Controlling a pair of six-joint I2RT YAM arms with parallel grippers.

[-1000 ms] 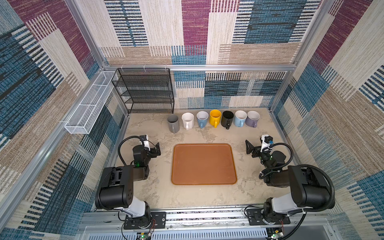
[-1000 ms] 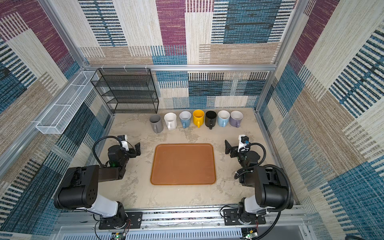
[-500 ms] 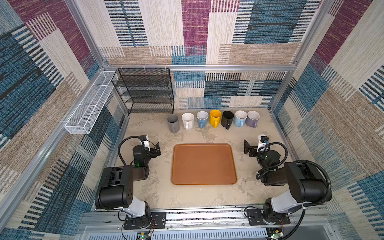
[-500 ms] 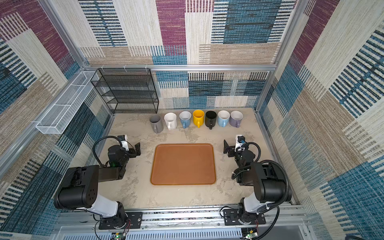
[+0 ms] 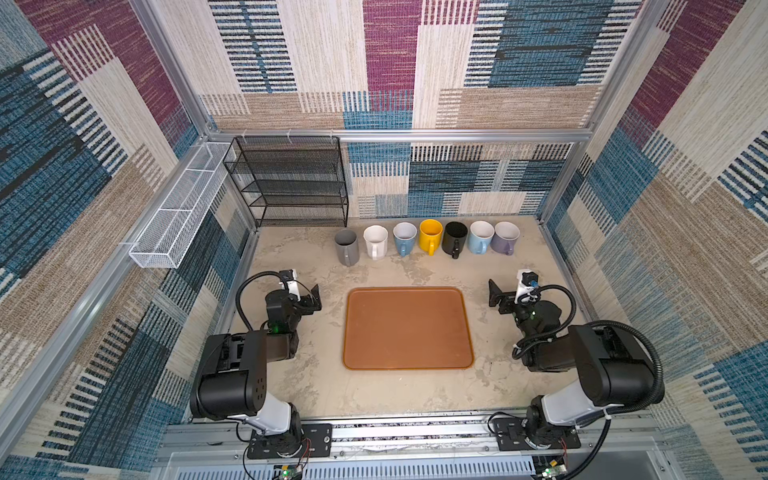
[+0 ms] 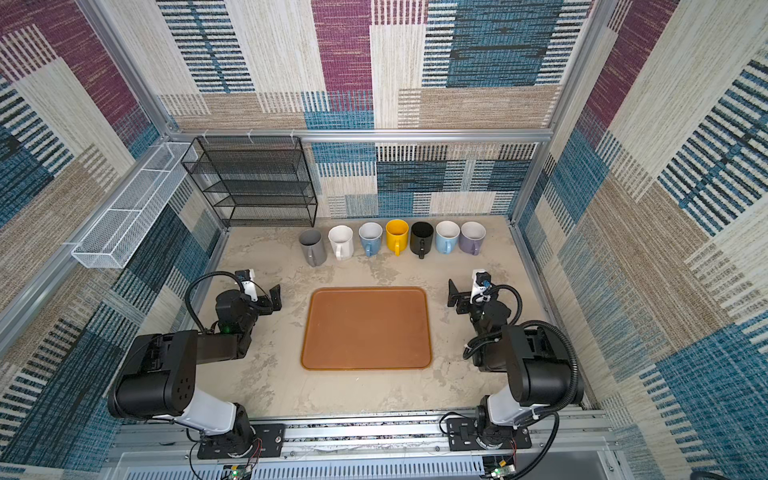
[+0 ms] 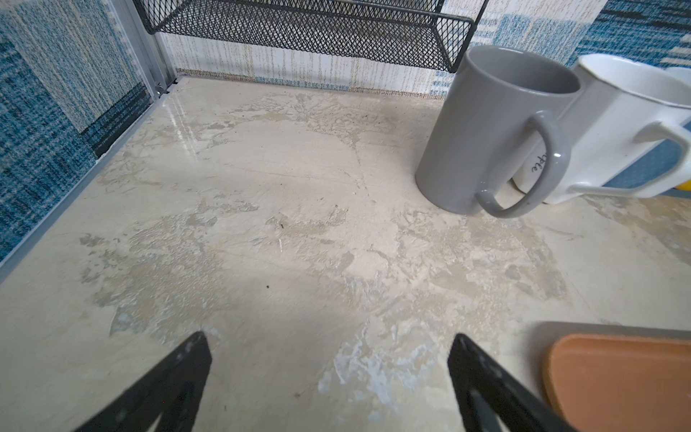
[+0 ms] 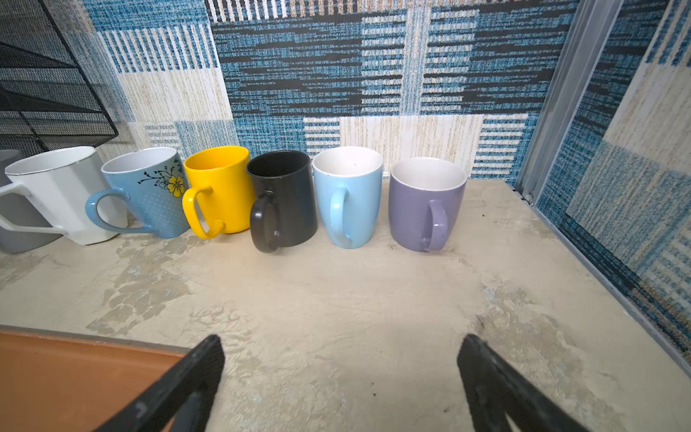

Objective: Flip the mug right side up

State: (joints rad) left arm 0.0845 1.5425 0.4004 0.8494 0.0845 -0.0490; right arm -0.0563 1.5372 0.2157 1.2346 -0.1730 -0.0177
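A white wire basket [image 5: 174, 216] hangs along the left wall, and just right of it a black mesh shelf rack [image 5: 291, 183] stands in the far left corner of the table [image 5: 374, 395].

Nearer, left of the middle, the left gripper [image 5: 311, 296] sits low over the table, pointing toward the far side. In the left wrist view its jaws are spread wide with only bare tabletop between them, so the left gripper [image 7: 329, 340] holds nothing.

Along the far wall seven mugs stand in a tight row, all upright with their mouths up and their handles turned toward the near side. From the left they are the grey mug [image 5: 346, 248], the white mug [image 5: 375, 243], the blue flowered mug [image 5: 404, 239], the yellow mug [image 5: 430, 237], the black mug [image 5: 455, 240], the light blue mug [image 5: 481, 237] and the purple mug [image 5: 505, 239]. The grey mug [image 7: 497, 127] is the tallest and stands just right of the rack's foot.

In the middle of the table, near of the row and apart from it, lies an orange-brown tray [image 5: 407, 328] with nothing on it.

To the right of the tray, the right gripper [image 5: 496, 297] also sits low, aimed at the row of mugs. Its jaws too are spread fully apart, and the right gripper [image 8: 340, 342] grips nothing. It stays well short of the black mug [image 8: 284, 198] and the light blue mug [image 8: 347, 198] ahead of it.
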